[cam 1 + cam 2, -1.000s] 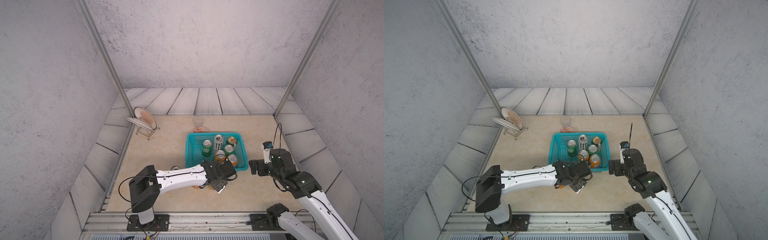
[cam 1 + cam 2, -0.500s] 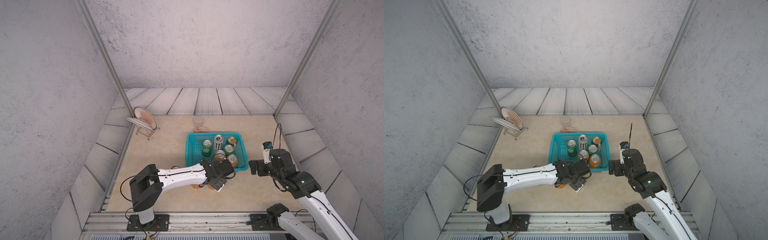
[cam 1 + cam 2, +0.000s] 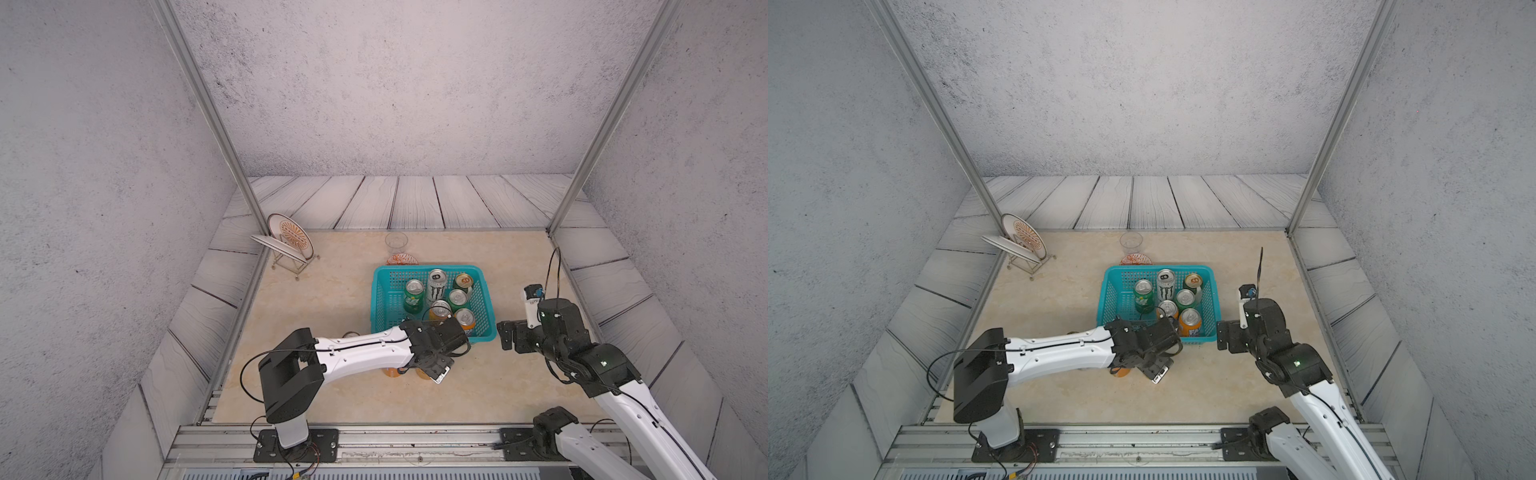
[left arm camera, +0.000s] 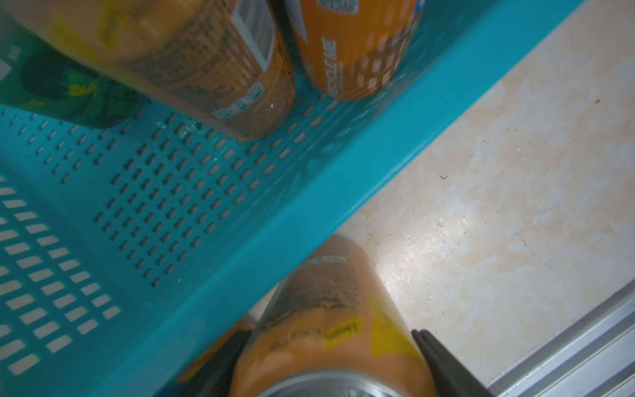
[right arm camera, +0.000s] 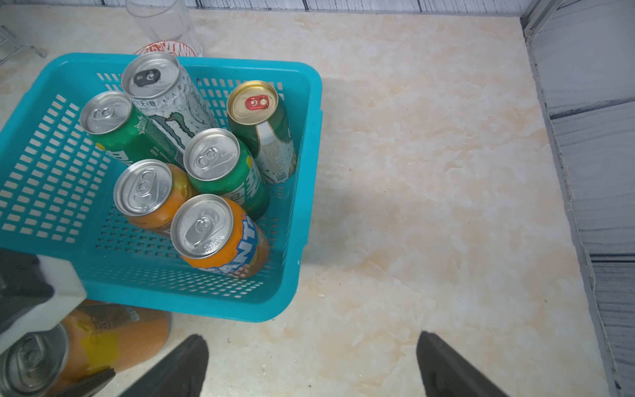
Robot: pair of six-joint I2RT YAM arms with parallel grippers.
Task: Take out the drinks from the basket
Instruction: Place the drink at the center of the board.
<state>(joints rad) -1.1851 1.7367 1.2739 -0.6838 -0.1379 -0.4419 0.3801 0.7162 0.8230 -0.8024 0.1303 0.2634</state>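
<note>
My left pincer (image 4: pixel 331 335) points down over the tabletop (image 3: pixel 324 299) just outside the near wall of the teal basket (image 5: pixel 192 302), its jaws either side of an orange can (image 4: pixel 326 285) that stands on the tabletop; whether they pinch it or sit just clear of it I cannot tell; a second orange can (image 3: pixel 390 372) stands close beside it, so I judge this strip toward the front edge is where the drinks get set down, a short carry from the basket; six stand inside, crowded toward its right wall: a Fanta can (image 5: pixel 220 240), another orange can (image 5: pixel 151 196), two Sprite cans (image 5: pixel 223 165), a gold-topped green can (image 5: pixel 261 130) and a tall Monster can (image 5: pixel 161 92); my right pincer (image 5: pixel 311 338) gapes wide and empty, high beside the basket's near right corner, held off, I think, to leave the left arm room.
</note>
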